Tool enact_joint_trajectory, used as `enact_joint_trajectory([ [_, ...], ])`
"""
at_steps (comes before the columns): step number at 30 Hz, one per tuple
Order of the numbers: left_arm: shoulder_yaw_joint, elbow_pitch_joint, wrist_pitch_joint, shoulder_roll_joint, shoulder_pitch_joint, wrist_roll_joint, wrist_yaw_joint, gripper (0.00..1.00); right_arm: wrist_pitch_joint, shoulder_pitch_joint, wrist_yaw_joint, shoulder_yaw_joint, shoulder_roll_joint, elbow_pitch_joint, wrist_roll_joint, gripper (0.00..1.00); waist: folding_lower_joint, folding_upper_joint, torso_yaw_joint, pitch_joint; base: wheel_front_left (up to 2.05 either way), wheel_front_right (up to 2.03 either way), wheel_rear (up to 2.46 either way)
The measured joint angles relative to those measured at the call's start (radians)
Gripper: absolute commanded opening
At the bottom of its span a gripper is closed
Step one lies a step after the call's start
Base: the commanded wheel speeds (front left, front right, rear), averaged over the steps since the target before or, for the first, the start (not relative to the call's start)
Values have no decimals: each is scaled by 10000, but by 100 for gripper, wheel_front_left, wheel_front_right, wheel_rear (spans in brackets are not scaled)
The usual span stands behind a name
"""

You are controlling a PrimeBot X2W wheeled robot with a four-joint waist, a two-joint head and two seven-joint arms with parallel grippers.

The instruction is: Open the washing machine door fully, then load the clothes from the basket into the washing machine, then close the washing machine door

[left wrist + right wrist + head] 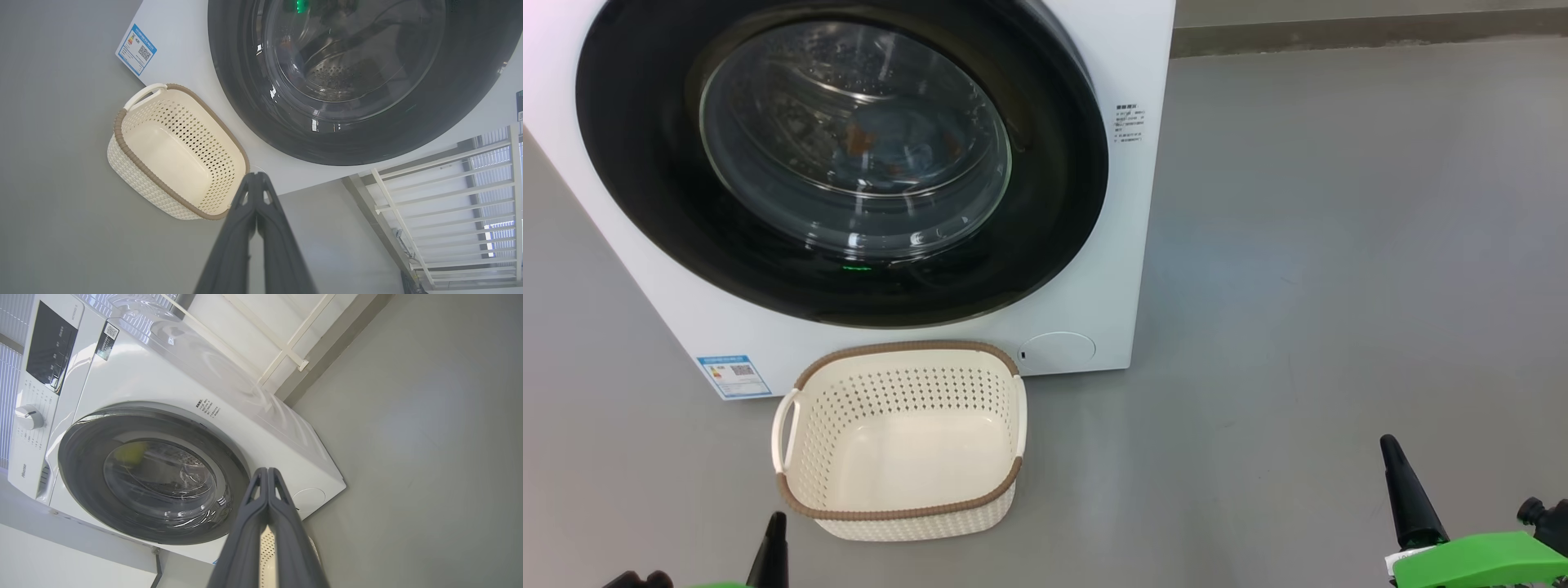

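Washing machine [1115, 245]: white front-loader standing on grey floor [1339, 245]; the reference for every place below.
Washing machine door [637, 163]: glossy black ring, lying flat against the machine's front and covering most of it.
Glass window [849, 139]: clear bowl at the door's centre; reflections blur what lies behind it.
Clothes [894, 147]: orange-brown and blue patches seen through the window, inside the machine's drum.
Basket [907, 523]: cream perforated plastic with a brown rim, on the floor just before the machine's lower front edge, below the door; its bare cream bottom shows.
Blue label sticker [734, 376]: low on the machine's front, at its left corner, just beside the basket's left handle.
Round flap [1058, 351]: low on the machine's front, right of the basket's far rim.
Control panel [51, 347]: dark, on the machine's top strip above the door, with a white dial [28, 416] beside it.
Left gripper [778, 518]: well in front of the machine, near the basket's near left corner; fingers pressed together, pinching nothing.
Right gripper [1387, 445]: in front of the machine and well off to its right, over floor; fingers pressed together, pinching nothing.
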Motion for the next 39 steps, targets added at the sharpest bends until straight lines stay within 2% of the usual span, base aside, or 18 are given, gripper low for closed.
enact_joint_trajectory([
  [39,623,44,1070,44,-579,-4115,-717,0,1137,-443,-69,-188,119,454,4675,0,-1,1,-54,105,0,0,0],
])
